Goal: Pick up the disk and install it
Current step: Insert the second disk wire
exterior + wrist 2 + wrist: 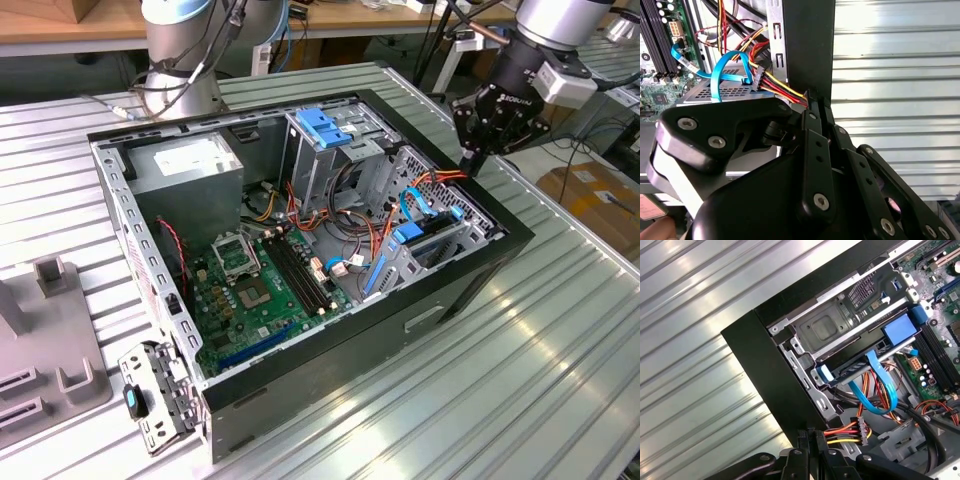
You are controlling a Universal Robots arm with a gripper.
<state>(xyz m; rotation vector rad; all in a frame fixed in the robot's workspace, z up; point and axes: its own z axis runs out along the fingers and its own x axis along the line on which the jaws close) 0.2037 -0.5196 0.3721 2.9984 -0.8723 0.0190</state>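
Nearest in the exterior view, at the near corner of the open black desktop computer case (330, 370): a loose grey metal bracket with a blue latch (150, 400), resting on the ribbed metal table (520, 380). Inside the case, flat on its floor, a green motherboard (250, 290), partly crossed by cables.

Further in, toward the exterior view's right: the flat silver-grey disk with light-blue carrier rails (432, 240), seated in the low drive bay against the case wall. Mostly hidden there by the bay's metal frame, label out of sight. In the second wrist view, only the bay's perforated grey frame (730, 90), the rest covered by the gripper's black body. In the first wrist view, just a thin edge (855, 371) between the rails. Plugged in at its end: a looping blue flat data cable (875, 390). Not plugged in: a red, yellow and black power lead (842, 432).

Just beyond the disk, at the case's rim: the black gripper (470, 158), fingers (802, 436) pressed close together on the power lead, apart from the disk. Upper arm cut off by the frame edge.

Farthest back: a large grey power-supply box (190, 165) in the far corner.
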